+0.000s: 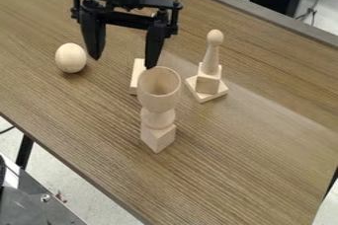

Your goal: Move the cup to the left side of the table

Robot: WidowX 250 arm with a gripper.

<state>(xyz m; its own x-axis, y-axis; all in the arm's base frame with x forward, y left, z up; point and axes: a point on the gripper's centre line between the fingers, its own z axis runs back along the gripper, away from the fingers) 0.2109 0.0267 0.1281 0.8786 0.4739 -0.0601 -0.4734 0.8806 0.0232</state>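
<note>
Hanging spread wide w/ nil in grip, hand nr cup, contact unclear

A wooden ball, a partly hidden block and an upright peg sit apart.

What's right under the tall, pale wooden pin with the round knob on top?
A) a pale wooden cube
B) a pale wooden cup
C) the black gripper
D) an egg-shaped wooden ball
A: the tall wooden pin stands on a pale wooden cube, which itself sits on a flat square wooden piece.
</note>
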